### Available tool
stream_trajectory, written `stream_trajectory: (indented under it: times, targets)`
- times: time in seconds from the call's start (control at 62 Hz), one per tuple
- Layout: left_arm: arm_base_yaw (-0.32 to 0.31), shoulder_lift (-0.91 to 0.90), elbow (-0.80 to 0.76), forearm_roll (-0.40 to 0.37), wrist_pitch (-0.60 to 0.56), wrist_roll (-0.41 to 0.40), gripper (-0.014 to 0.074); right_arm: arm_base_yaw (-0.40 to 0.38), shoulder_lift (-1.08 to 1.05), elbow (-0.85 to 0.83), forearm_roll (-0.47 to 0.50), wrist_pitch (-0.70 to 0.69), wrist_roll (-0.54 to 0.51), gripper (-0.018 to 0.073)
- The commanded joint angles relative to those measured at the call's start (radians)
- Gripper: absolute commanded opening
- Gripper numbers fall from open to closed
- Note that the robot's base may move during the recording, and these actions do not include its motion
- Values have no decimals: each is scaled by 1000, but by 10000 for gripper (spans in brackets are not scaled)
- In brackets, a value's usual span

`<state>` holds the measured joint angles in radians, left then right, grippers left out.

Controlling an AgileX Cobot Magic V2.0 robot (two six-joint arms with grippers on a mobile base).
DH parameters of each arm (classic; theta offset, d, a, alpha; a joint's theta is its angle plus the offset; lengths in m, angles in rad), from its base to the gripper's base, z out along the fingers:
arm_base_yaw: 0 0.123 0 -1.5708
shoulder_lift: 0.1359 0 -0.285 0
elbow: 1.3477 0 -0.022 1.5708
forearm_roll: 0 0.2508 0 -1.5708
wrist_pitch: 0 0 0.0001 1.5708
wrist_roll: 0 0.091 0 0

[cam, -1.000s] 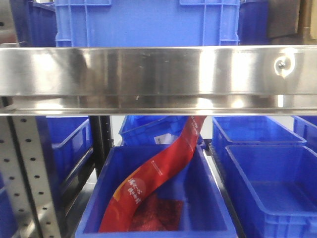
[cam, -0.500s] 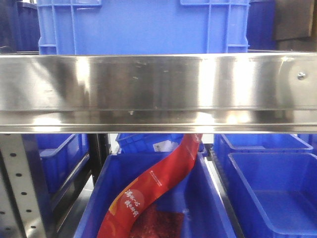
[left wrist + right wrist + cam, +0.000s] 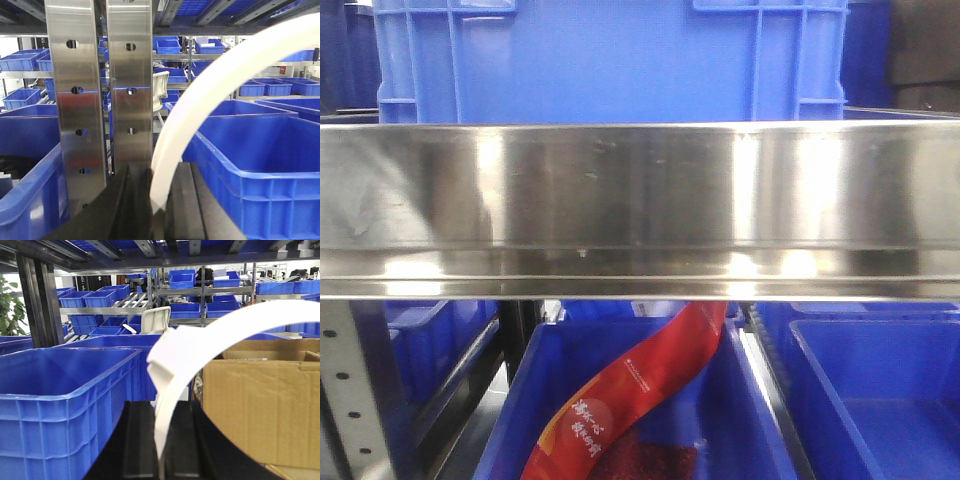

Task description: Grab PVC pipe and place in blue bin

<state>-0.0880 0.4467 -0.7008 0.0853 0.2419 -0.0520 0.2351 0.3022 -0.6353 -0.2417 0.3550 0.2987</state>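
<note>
Left pincer [image 3: 157,205] pinches one white PVC pipe [image 3: 200,95] by its lower end. Right pincer [image 3: 162,450] clamps a white arc too. One large blue bin [image 3: 260,165] stands near right.

the left hand [image 3: 159,186] and right hand [image 3: 163,421] are both matte black, built of slim fingers that taper towards the tips.

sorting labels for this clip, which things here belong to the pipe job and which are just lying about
Job: long thin white curved PVC pipe, held in left hand and right hand; large blue plastic bin beside it, likely target.
Lying about: red printed plastic packet; brown cardboard box; shiny steel shelf rail; perforated steel uprights.
</note>
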Motion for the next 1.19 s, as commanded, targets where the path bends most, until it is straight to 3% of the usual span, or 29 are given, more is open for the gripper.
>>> stream_trajectory:
  times: [0.0, 0.871, 1.177]
  targets:
    - [-5, -5, -1, 1, -29, -1, -111, -7, -3, -3, -6, -21, -2, -162]
    - [-6, -5, -1, -3, -29, -1, -111, -7, -3, -3, -6, -21, -2, -162]
    - [-6, -5, -1, -3, -30, -1, -111, -7, -3, -3, -6, -145, -2, -162]
